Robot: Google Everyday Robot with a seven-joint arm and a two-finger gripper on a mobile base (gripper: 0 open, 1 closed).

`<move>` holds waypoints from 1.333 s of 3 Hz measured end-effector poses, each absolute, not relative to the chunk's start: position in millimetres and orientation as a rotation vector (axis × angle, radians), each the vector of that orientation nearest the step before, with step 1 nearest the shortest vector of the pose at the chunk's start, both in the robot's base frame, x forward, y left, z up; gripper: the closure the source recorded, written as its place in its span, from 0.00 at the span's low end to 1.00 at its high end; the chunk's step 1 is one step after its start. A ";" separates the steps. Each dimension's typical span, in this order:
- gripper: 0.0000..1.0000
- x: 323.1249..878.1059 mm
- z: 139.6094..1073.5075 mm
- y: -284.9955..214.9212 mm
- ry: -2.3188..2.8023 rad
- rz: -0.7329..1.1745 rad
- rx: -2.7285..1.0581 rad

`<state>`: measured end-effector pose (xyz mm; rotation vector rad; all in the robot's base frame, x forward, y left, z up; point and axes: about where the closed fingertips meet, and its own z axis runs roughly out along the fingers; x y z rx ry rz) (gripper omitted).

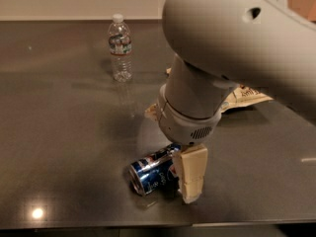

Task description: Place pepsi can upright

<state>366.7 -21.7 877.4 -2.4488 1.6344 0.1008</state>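
The pepsi can (152, 172) lies on its side on the dark table (64, 132), near the front edge. It is blue with white lettering, and its silver end faces the front left. My gripper (186, 180) hangs straight down from the large grey arm (222, 58) at the can's right end. Its cream-coloured pad touches or overlaps that end of the can. The arm hides the can's far end and the other side of the gripper.
A clear plastic water bottle (120, 48) stands upright at the back left. A crumpled snack bag (247, 95) lies behind the arm on the right. The table's front edge (148, 227) runs just below the can.
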 end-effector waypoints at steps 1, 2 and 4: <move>0.00 360.4 867.2 -21.9 1.618 0.102 -2.492; 0.00 362.7 858.9 -23.5 1.625 0.112 -2.508; 0.00 366.9 844.1 -19.5 1.634 0.126 -2.534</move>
